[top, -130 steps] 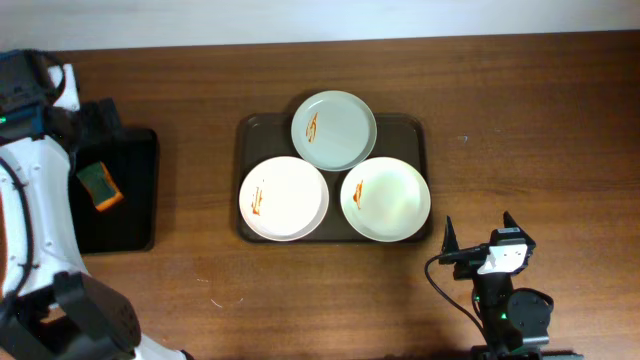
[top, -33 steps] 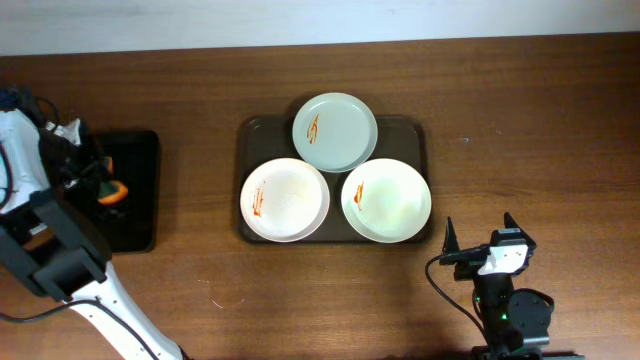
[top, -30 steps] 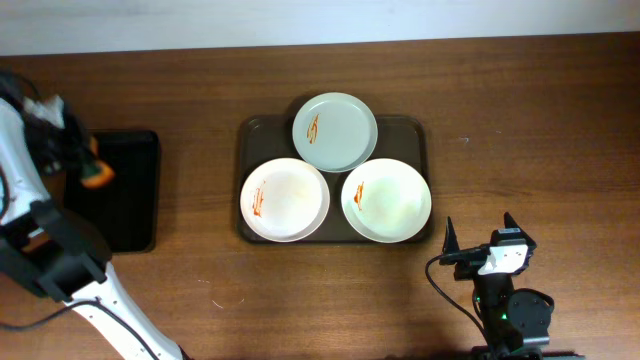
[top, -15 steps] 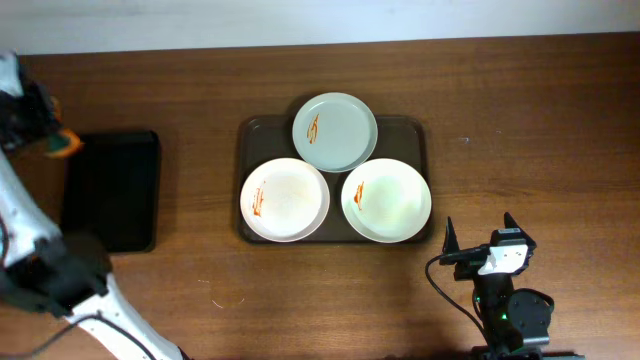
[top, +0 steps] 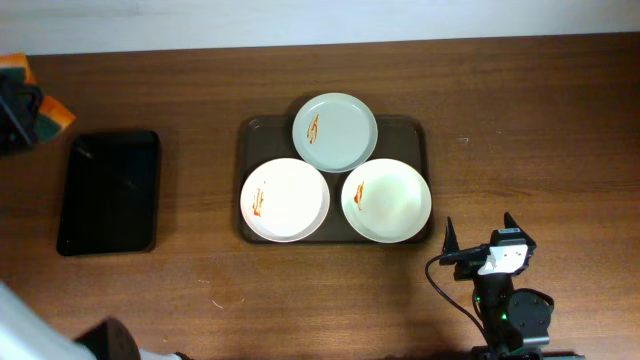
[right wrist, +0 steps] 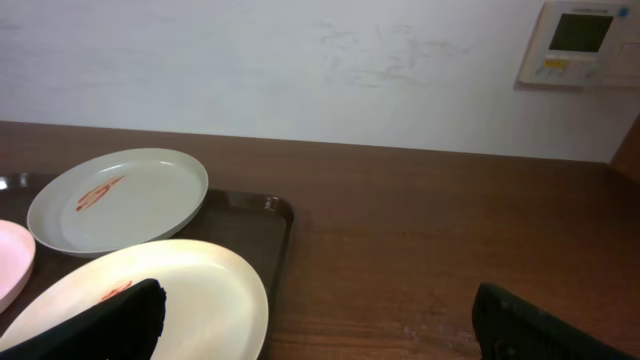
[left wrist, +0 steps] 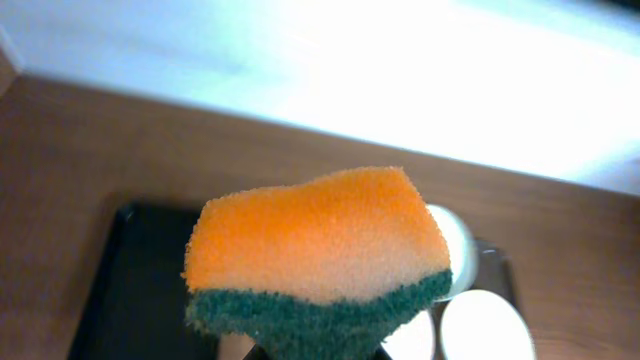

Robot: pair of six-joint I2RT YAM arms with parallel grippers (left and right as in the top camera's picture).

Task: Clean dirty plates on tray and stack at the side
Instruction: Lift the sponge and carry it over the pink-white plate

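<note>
Three round white plates (top: 335, 131) (top: 285, 199) (top: 386, 200) lie on the dark brown tray (top: 410, 134), each marked with a small orange smear. My left gripper (top: 22, 116) is at the far left edge of the table, behind the black tray, shut on an orange and green sponge (top: 57, 109). The left wrist view is filled by that sponge (left wrist: 320, 250), with plates (left wrist: 486, 325) behind it. My right gripper (top: 478, 232) stands open just to the right of the tray's right front corner. In the right wrist view the nearest plate (right wrist: 160, 295) lies ahead of its left finger (right wrist: 110, 325).
A smaller glossy black tray (top: 108, 190) lies at the left with nothing on it. Bare wood table surrounds both trays, widest on the right. A pale wall with a small control panel (right wrist: 580, 40) runs behind the table.
My left gripper has lifted the sponge off the black tray and carried it toward the back left corner. The right arm and the plates have not moved.
</note>
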